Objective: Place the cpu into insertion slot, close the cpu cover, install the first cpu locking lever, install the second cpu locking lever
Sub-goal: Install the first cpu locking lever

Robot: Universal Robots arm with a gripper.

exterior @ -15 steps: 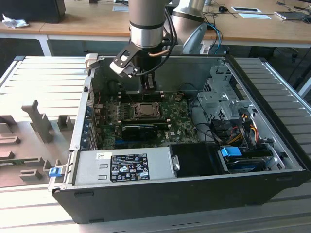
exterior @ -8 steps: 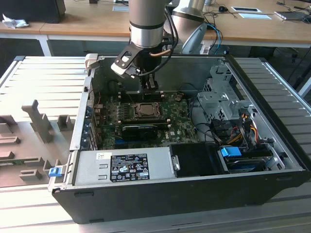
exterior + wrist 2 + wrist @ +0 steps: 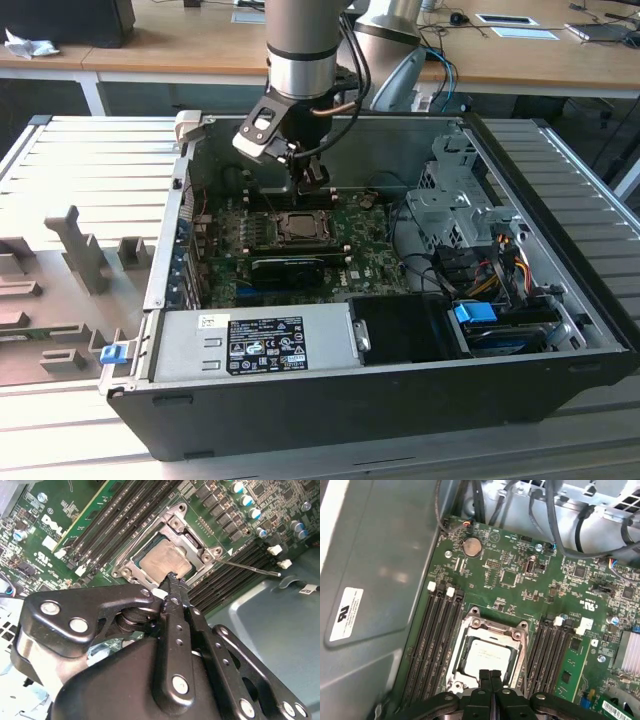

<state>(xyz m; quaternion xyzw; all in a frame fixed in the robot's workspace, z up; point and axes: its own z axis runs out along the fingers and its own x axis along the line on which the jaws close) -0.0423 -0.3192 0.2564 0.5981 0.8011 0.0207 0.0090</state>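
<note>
Fingers [image 3: 484,677] are clenched together with nothing between them, hanging just above the slot [image 3: 452,682] edge. The cpu [image 3: 485,656] sits in it, cover [image 3: 495,626] down flat.

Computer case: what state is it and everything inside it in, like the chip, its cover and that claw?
cpu: seated in place.
cpu cover: lowered around the cpu.
locking lever: sticking out sideways, seemingly unlatched.
gripper: shut, empty, tips at the cover's edge.
memory slots: empty except for one module.
computer case: open, side panel off.
</note>
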